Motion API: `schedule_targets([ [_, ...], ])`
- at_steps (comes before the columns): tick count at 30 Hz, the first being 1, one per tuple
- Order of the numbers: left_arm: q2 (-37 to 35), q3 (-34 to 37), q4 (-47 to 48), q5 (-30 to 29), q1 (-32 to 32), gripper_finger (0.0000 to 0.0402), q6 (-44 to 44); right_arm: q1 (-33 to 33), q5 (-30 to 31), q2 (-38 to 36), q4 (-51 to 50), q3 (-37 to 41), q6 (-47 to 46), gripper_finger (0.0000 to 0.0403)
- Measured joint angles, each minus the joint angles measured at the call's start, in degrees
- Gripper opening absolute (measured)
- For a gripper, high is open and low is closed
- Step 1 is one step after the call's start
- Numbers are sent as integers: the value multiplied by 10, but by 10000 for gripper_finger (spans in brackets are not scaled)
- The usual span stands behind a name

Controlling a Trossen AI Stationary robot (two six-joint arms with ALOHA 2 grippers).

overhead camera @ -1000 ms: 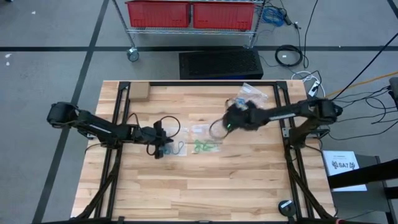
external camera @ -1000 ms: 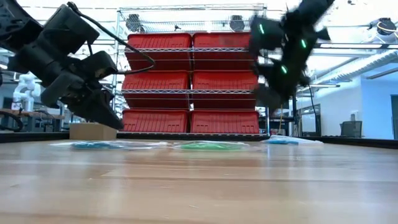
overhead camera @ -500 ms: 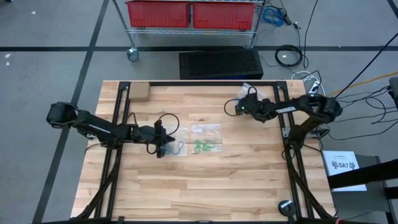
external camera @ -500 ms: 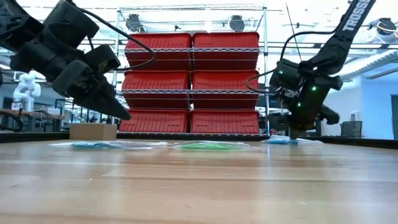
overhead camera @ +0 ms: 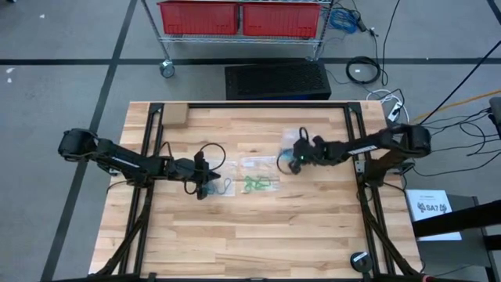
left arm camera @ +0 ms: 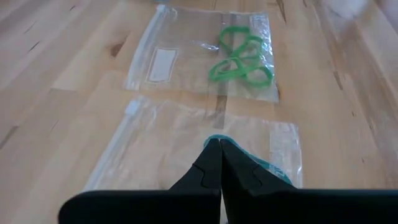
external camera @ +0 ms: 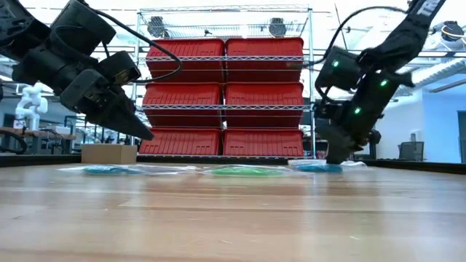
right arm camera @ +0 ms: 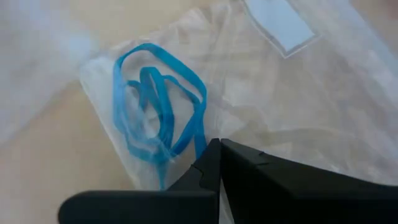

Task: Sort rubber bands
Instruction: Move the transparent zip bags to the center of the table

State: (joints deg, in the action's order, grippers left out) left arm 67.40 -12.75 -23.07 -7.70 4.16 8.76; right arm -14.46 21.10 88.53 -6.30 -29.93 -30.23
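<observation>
The left gripper (overhead camera: pixel 210 186) sits a little left of the middle of the high view, over the wooden table (overhead camera: pixel 258 235). In the left wrist view its two dark fingers (left arm camera: pixel 211 171) are pressed tight together, and nothing can be seen between them. They hang above a clear plastic bag (left arm camera: pixel 186 149) with a bit of a teal rubber band (left arm camera: pixel 268 168) peeking out beside them. In the low view this gripper is up off the table at the left.

Past that bag lies a second clear bag (left arm camera: pixel 186 59), and the green rubber bands (left arm camera: pixel 239 57) lie in a small heap at one end of it. In the high view these green bands show right by the middle of the table.

The right gripper (overhead camera: pixel 294 160) is just right of the middle in the high view. In the low view it reaches down to a see-through bag at the right. Its fingers (right arm camera: pixel 214 168) are closed together, at the edge of a third clear bag (right arm camera: pixel 298 93). The blue rubber bands (right arm camera: pixel 158 102) are bunched up inside this bag, right next to the fingertips. It is hard to tell if the fingers pinch the bag.
</observation>
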Motion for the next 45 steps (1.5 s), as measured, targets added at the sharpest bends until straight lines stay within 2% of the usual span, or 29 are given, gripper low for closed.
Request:
schedule_targets([
  [3,0,0,0,0,0,0,0,59,-29,-15,-26,0,-18,0],
  [9,0,0,0,0,0,0,0,162,-41,-49,-111,1,-107,0],
  [13,0,0,0,0,0,0,0,211,-50,-75,-172,3,-153,0],
  [19,0,0,0,0,0,0,-1,264,-54,-95,-191,5,-150,0],
  [30,0,0,-1,0,0,0,-2,275,-25,-96,-185,5,-124,0],
  [37,-3,0,-46,0,-1,0,-27,275,-21,-95,-187,-7,-106,0],
  [45,-28,-42,-64,82,-55,0,-71,257,-20,-97,-192,-56,5,0],
])
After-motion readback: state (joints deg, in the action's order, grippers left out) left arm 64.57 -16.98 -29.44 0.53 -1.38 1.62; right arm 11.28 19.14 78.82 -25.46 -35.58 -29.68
